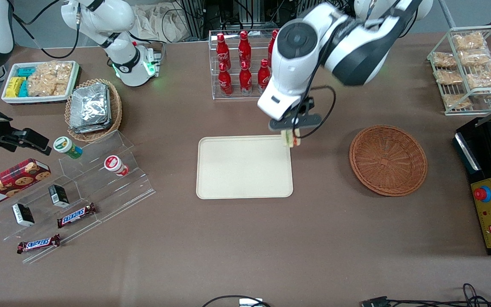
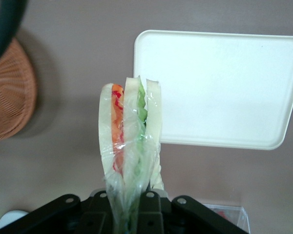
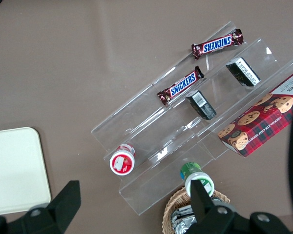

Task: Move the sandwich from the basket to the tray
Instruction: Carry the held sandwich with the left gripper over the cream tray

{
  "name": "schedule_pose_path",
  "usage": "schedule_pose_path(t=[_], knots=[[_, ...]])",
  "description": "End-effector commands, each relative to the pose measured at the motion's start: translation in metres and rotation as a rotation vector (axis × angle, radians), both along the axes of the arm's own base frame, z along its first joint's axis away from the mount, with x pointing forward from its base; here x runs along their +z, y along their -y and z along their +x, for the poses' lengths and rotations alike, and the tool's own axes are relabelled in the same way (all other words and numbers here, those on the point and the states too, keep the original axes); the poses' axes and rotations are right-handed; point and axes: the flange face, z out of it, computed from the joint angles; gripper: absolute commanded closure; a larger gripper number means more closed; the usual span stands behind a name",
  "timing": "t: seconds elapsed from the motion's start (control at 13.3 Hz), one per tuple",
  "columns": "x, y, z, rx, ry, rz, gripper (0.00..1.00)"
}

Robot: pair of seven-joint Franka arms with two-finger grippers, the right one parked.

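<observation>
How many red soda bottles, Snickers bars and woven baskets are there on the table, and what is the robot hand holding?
Red soda bottles: 6
Snickers bars: 2
Woven baskets: 2, one empty, one with foil packets
Total: 10
The gripper holds the sandwich above the tray edge.

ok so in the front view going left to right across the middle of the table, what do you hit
Clear acrylic stepped stand → cream tray → sandwich, held in the left arm's gripper at the tray's edge → round wicker basket → black control box.
</observation>
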Motion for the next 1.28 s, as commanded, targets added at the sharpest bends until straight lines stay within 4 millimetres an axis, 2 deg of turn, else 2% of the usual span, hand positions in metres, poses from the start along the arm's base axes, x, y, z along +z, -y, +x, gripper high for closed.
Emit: schedule_pose_path(t=[0.0, 0.3, 0.6, 0.9, 0.98, 1.05, 1.2], knots=[[-0.075, 0.006, 0.01, -0.03, 0.024, 0.007, 0.97], [-0.185, 0.01, 0.007, -0.122, 0.036, 0.026, 0.96], [-0.224, 0.015, 0.008, -0.115, 0.04, 0.013, 0.96], [-0.235, 0.016, 0.008, -0.122, 0.041, 0.005, 0.91], [-0.235, 0.016, 0.008, -0.123, 0.04, 0.006, 0.75], [-0.235, 0.015, 0.009, -0.121, 0.04, 0.007, 0.04], [-0.234, 0.014, 0.01, -0.119, 0.042, 0.007, 0.0]])
